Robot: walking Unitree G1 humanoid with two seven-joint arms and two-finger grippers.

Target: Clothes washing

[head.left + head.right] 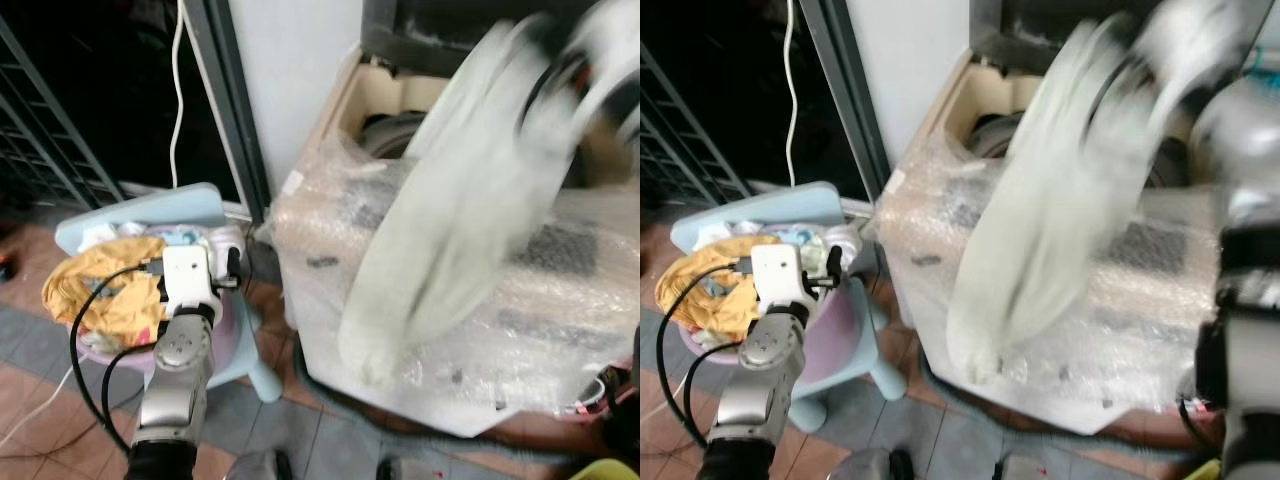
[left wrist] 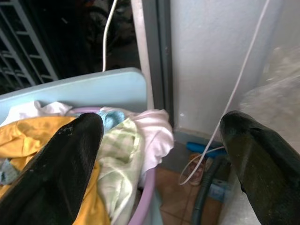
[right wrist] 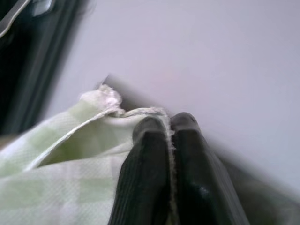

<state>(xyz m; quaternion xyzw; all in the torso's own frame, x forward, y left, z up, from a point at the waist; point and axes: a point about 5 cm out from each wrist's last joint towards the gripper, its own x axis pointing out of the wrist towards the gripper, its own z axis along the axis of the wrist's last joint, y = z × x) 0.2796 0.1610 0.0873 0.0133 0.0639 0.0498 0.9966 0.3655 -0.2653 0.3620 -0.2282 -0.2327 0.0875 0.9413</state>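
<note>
A pale green checked cloth [image 1: 450,210] hangs blurred in the air over the bubble-wrapped washing machine [image 1: 560,330], near its open top tub [image 1: 385,130]. My right gripper [image 3: 168,129] is shut on the cloth's hem, raised at the upper right [image 1: 590,60]. My left gripper [image 2: 161,140] is open with its fingers [image 2: 70,159] wide apart, held above a lilac basket [image 1: 235,330] of clothes. That basket holds a yellow garment [image 1: 110,285], a green checked piece [image 2: 117,159] and a white one [image 2: 157,131].
The basket rests on a light blue child's chair [image 1: 160,210] on the tiled floor. A white cable [image 1: 178,90] hangs by a dark door frame [image 1: 235,110]. A grey hose [image 2: 206,187] lies on the floor beside the machine. A metal grille [image 1: 40,130] stands at left.
</note>
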